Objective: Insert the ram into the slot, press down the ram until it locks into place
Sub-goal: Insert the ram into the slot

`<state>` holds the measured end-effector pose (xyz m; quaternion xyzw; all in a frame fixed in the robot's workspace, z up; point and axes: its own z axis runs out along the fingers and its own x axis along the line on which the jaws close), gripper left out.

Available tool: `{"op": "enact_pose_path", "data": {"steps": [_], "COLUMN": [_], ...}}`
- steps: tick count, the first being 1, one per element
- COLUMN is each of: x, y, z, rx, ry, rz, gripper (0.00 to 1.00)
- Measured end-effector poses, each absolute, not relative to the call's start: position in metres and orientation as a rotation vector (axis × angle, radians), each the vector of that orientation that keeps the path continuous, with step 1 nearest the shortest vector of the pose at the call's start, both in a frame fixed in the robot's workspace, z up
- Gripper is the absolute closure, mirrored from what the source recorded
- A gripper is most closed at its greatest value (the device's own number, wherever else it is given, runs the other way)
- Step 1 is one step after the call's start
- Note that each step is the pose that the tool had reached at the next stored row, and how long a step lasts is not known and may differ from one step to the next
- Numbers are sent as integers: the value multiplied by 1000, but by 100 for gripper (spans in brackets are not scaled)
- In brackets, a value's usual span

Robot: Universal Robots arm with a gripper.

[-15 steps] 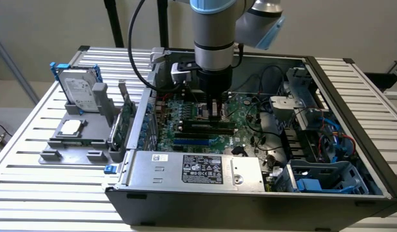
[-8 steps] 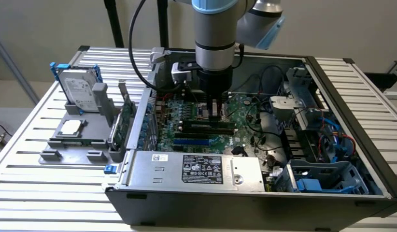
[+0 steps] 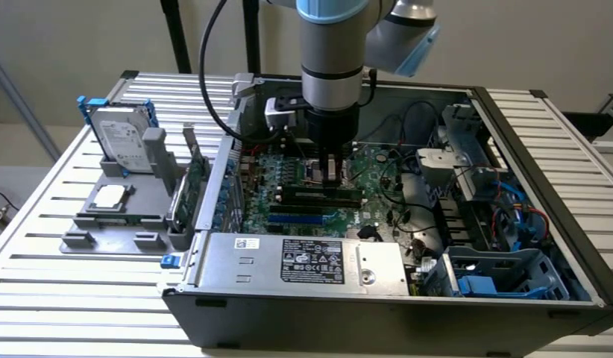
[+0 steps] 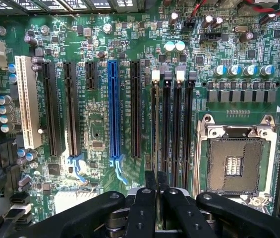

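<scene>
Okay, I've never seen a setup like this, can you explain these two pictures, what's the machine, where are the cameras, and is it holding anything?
The machine is a grey-and-blue robot arm reaching down into an open grey computer case on a slatted metal table. One picture comes from a camera off the arm; the other from a camera on its wrist, looking down at the large green motherboard. The black tool at the arm's end hangs close above the long narrow black memory slots. Whether it holds anything I cannot tell. Beside the case, a grey plastic holder carries a silver hard drive.
</scene>
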<state>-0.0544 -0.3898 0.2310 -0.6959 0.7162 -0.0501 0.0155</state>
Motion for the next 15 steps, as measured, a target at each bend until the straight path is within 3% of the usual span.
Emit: {"op": "enact_pose_path", "data": {"steps": [15], "x": [-54], "y": [-388], "z": [230], "rx": [-2171], "ry": [2223], "rz": [-155], "gripper": [87]}}
